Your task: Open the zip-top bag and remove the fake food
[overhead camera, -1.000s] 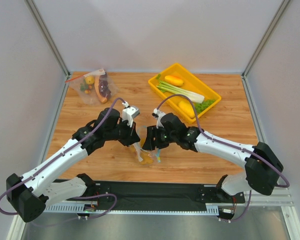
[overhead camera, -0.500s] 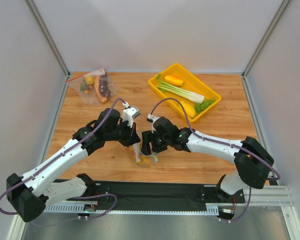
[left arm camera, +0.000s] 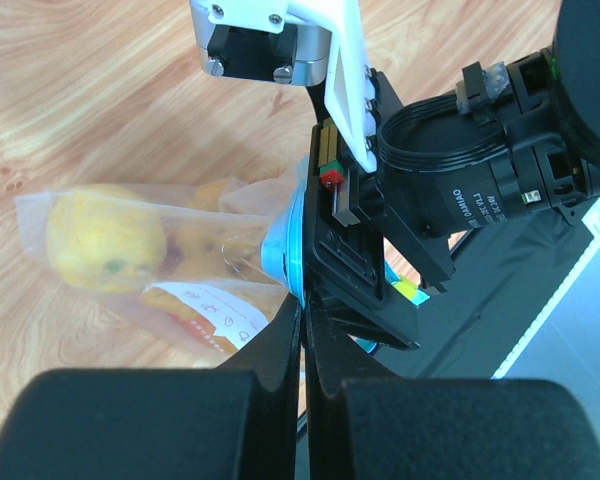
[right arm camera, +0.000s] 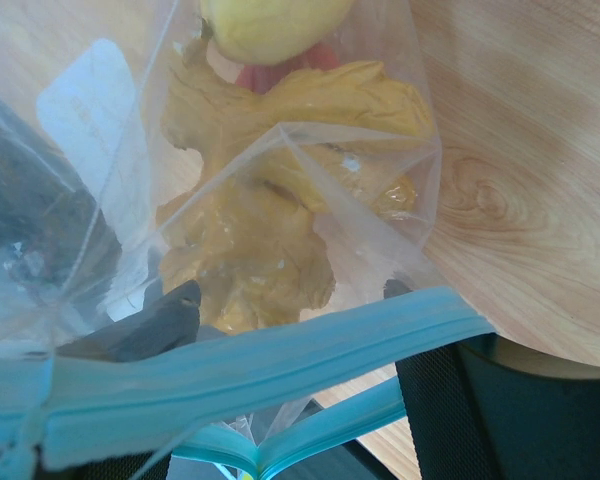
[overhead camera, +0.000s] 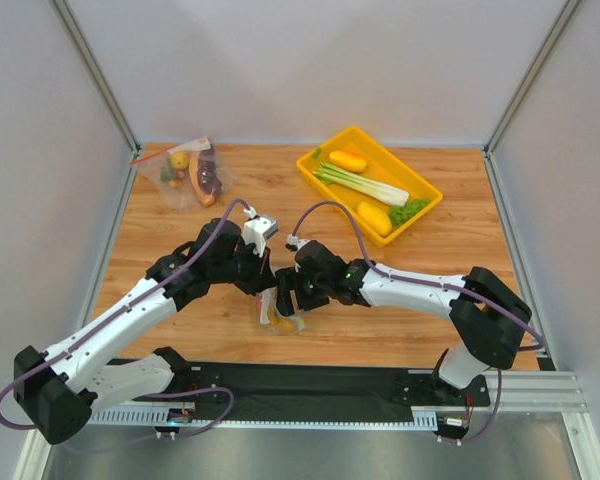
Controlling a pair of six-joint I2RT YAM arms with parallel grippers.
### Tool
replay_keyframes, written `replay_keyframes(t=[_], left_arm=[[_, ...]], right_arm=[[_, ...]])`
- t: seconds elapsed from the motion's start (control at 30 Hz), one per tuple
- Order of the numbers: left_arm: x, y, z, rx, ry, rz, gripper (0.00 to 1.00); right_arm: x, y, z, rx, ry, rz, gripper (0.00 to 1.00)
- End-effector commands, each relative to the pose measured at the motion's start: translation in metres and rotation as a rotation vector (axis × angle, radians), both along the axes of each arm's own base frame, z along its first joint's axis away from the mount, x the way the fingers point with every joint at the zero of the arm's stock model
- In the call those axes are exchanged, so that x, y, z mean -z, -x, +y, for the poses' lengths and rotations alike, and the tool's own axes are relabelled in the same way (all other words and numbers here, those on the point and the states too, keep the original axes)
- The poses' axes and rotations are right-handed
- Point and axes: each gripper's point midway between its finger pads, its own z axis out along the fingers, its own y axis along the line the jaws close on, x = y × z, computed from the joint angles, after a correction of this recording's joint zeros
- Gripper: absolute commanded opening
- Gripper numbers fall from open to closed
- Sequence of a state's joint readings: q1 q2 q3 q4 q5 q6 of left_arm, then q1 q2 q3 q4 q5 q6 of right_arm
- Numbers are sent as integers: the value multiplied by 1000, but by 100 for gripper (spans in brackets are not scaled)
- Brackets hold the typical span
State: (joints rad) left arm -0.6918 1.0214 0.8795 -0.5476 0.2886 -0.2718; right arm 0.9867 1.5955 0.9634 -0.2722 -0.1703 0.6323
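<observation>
Over the counter (overhead camera: 460,230), the zip-top bag (left arm camera: 210,270) sits between both sets of fingers, with the fake food (left arm camera: 105,240) inside it, beyond the tips. The left fingers (left arm camera: 302,332) are clenched on its blue strip. The right fingers (overhead camera: 283,298) are apart and do not grip it.

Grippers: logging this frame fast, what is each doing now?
Left gripper: shut on the blue strip of the zip-top bag.
Right gripper: open, jaws apart at the bag's mouth.
</observation>
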Motion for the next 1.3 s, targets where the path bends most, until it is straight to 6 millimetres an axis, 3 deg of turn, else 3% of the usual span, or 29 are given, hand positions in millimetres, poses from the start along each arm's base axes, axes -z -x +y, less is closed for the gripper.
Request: replay_keyframes(t=[0.0, 0.2, 0.37, 0.7, 0.9, 1.1, 1.27], left_arm=[[-31, -4, -21, 39, 121, -73, 0], [-32, -3, -25, 44, 136, -73, 0], [-28, -2, -27, 45, 135, -63, 0], [-26, -1, -25, 37, 122, -66, 0], [-24, 0, -24, 38, 117, -59, 0], [-23, 1, -25, 40, 120, -55, 0], [-22, 0, -28, 47, 121, -54, 0]], right_arm=[[-8, 1, 24, -20, -47, -30, 76], [-10, 1, 27, 4, -57, -57, 75], [-42, 6, 39, 10, -161, -107, 79], [-76, 13, 39, 28, -261, -118, 80], [-92, 14, 31, 35, -276, -141, 63], [-95, 19, 38, -1, -290, -114, 58], [-81, 23, 52, -15, -309, -54, 61]])
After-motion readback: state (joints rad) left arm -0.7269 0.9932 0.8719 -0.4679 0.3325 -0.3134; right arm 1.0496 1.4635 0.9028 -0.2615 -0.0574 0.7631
